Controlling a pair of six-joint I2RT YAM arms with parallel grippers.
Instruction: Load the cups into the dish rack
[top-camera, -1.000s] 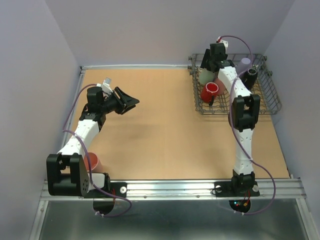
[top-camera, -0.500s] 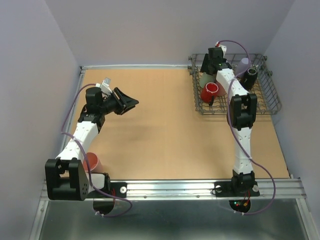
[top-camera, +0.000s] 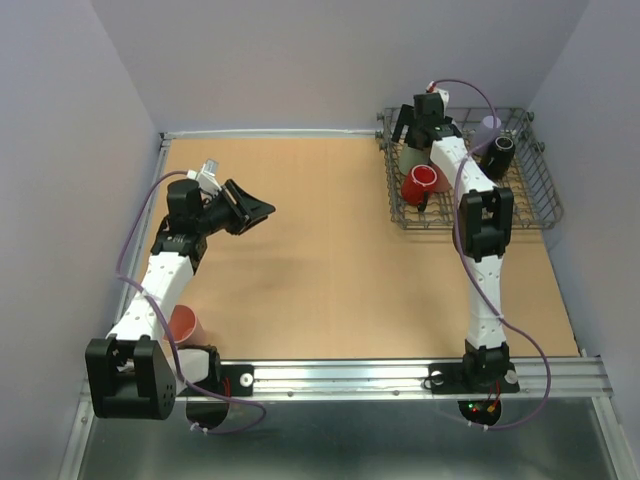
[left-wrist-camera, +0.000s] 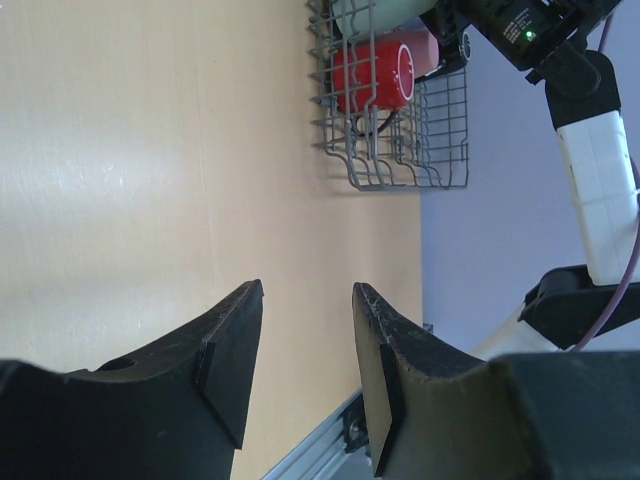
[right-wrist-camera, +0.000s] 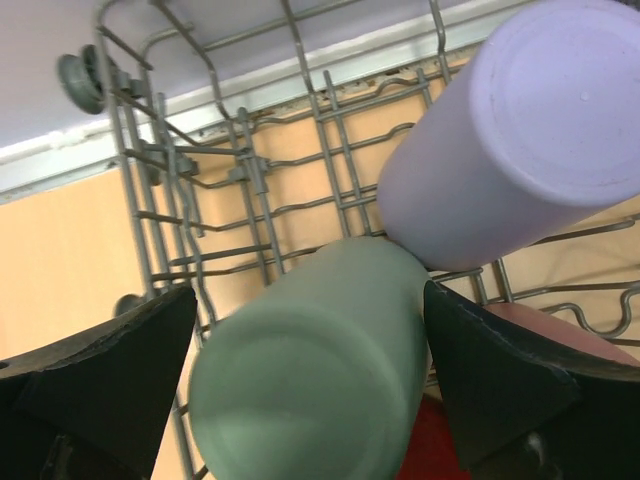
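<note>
1. Top external view shows the desk (top-camera: 320, 260) with the dish rack (top-camera: 530, 195) at its far right corner, where most of the load already sits.
2. The right gripper (top-camera: 413, 130) hangs over the rack's far left part. Its jaws are spread wide on either side of the pale green cup (right-wrist-camera: 310, 370), and I cannot tell whether the pads touch it.
3. The left gripper (left-wrist-camera: 307, 300) hovers above the left half of the desk, jaws parted and holding nothing.
4. Inside the rack, the pale green cup leans against a lavender cup (right-wrist-camera: 510, 130). The red cup (left-wrist-camera: 380, 75) stands at the rack's near left, and the black cup (top-camera: 500, 152) sits further right. A sliver of a pink cup (right-wrist-camera: 545, 330) shows beneath the right finger.
5. A loose pink cup (top-camera: 187, 322) stands on the desk near the near left corner, just beside the left arm's base.
6. By my count five cups are loaded and one waits outside. The second lavender cup is not visible, so the task seems mostly done.
</note>
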